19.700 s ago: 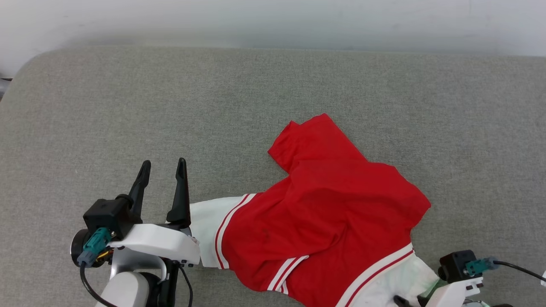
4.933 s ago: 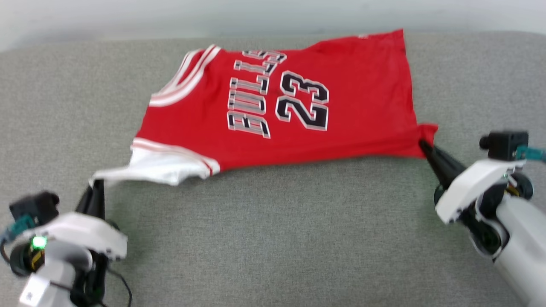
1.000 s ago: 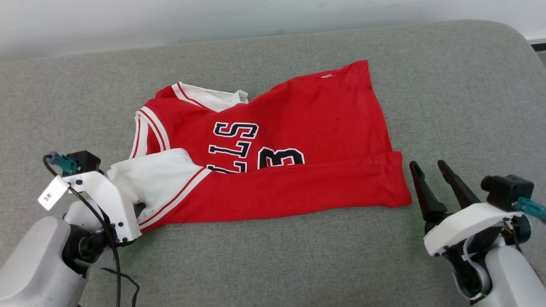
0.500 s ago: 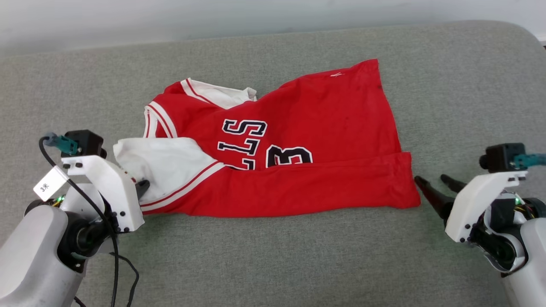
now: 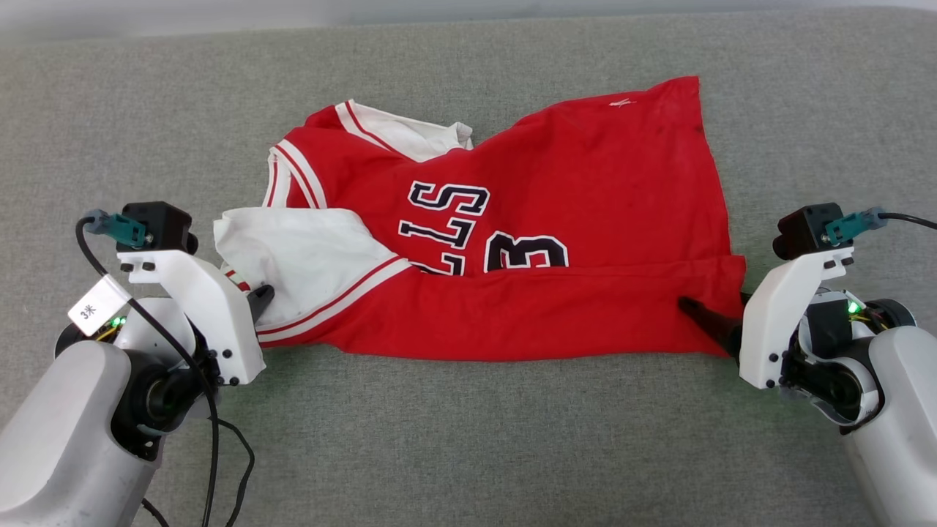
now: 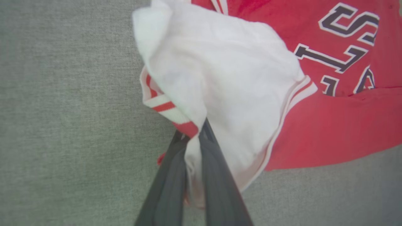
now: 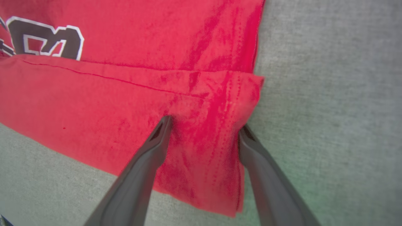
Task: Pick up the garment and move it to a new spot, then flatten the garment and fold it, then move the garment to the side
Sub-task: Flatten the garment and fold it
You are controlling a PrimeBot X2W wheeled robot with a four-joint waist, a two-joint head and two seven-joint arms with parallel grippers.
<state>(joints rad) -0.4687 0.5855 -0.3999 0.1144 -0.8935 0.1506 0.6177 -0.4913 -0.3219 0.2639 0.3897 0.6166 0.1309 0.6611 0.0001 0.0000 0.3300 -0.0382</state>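
Observation:
The garment [image 5: 585, 183], a red jersey with white sleeves and black lettering, lies on the grey cushion with its near long edge folded over the front, hiding part of the lettering. My left gripper [image 5: 262, 296] is shut on the near white sleeve [image 6: 220, 78]. In the left wrist view the sleeve cloth is pinched between the two dark fingers [image 6: 169, 175]. My right gripper [image 5: 714, 306] stands open at the garment's near right corner [image 7: 220, 103]. There its fingertips [image 7: 163, 125] straddle the folded hem, one on top of the cloth and one at its edge.
The grey upholstered surface [image 5: 468, 439] stretches all around the garment, with bare room toward me and on both sides. A pale wall strip [image 5: 219, 15] runs along the far edge. A black cable [image 5: 219, 454] hangs from my left wrist.
The camera has tilted, shifting the whole picture. My right gripper has come in from beside the garment and now straddles its near right corner. The left gripper keeps its hold on the sleeve.

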